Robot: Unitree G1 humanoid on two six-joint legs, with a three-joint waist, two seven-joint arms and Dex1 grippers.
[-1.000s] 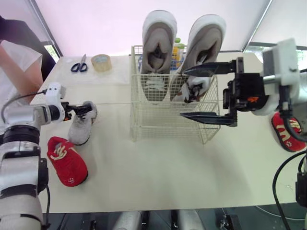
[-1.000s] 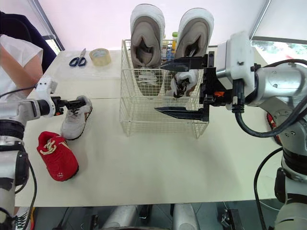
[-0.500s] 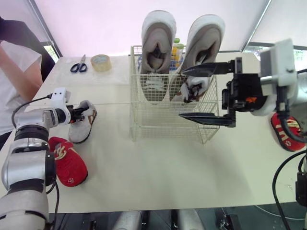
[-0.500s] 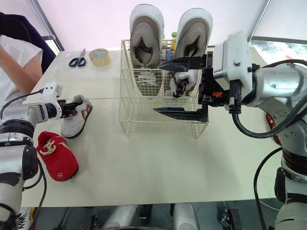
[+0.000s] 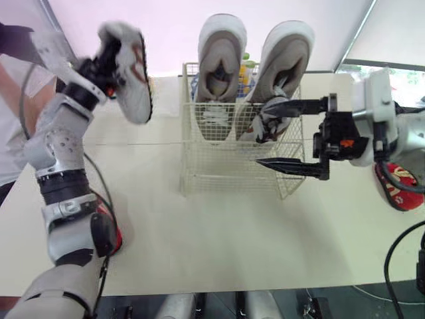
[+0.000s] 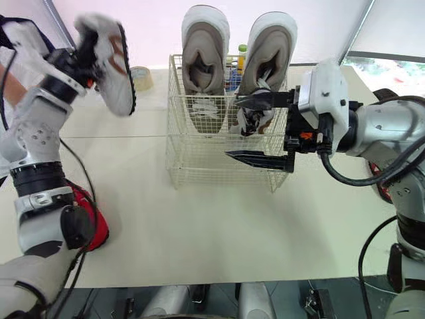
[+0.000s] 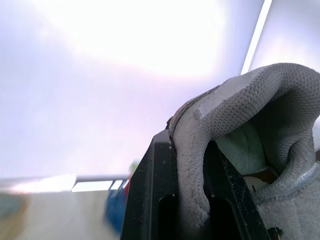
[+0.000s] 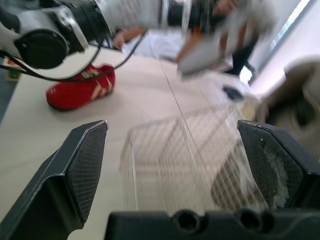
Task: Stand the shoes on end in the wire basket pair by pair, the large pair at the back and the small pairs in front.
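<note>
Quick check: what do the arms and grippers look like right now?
Left arm and right arm: silver-grey shells, black joints, trailing black cables. Left gripper and right gripper: two black fingers each. An orange mark sits at the right gripper's base.

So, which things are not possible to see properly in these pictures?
Eye views: left red shoe is mostly behind the left arm; right red shoe is cut by the edge and partly behind the right arm.
Grey shoe in left gripper: blurred in eye views, cut by edges in left wrist view.
Small shoe in basket: partly behind wire and right gripper.
Things behind basket: hidden by large shoes.
</note>
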